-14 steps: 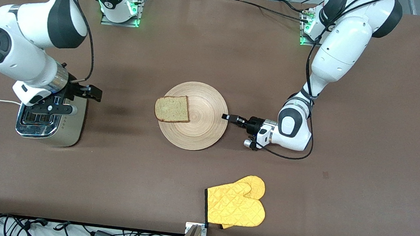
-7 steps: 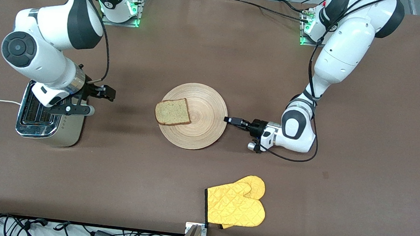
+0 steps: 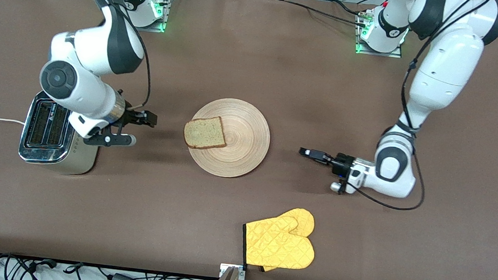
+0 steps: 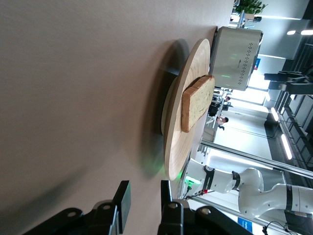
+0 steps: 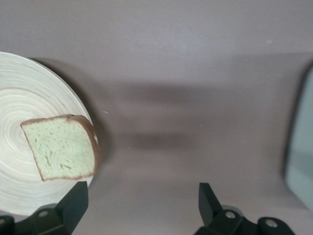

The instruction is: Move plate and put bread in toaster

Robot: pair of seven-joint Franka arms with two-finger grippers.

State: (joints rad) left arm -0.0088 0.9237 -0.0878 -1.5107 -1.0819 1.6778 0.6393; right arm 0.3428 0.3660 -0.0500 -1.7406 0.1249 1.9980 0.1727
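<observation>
Arms first, as I see them from my station. My left arm folds down from its base and lies low over the table, forearm nearly level, with the left gripper [image 3: 305, 152] pointing toward the plate [image 3: 247, 158] but well apart from its rim. In the left wrist view that gripper [image 4: 145, 201] shows a narrow gap between its fingers [image 4: 122, 199], with nothing between them; it holds nothing.

My right arm bends at the elbow above the toaster [image 3: 53, 138], and the right gripper [image 3: 142, 128] hangs over bare table between the toaster and the plate. In the right wrist view its fingers [image 5: 76, 200] are spread wide and empty, with the bread [image 5: 61, 153] in sight ahead of them.

The plate sits near the middle of the table. The bread [image 3: 204, 132] lies flat on it, at the rim toward the right arm's end, one edge slightly overhanging. The toaster stands upright at the right arm's end of the table; the part of its slots I can see is dark, and I cannot tell anything inside them. A yellow oven mitt [image 3: 279, 244] lies flat, nearer to the front camera than the plate.
</observation>
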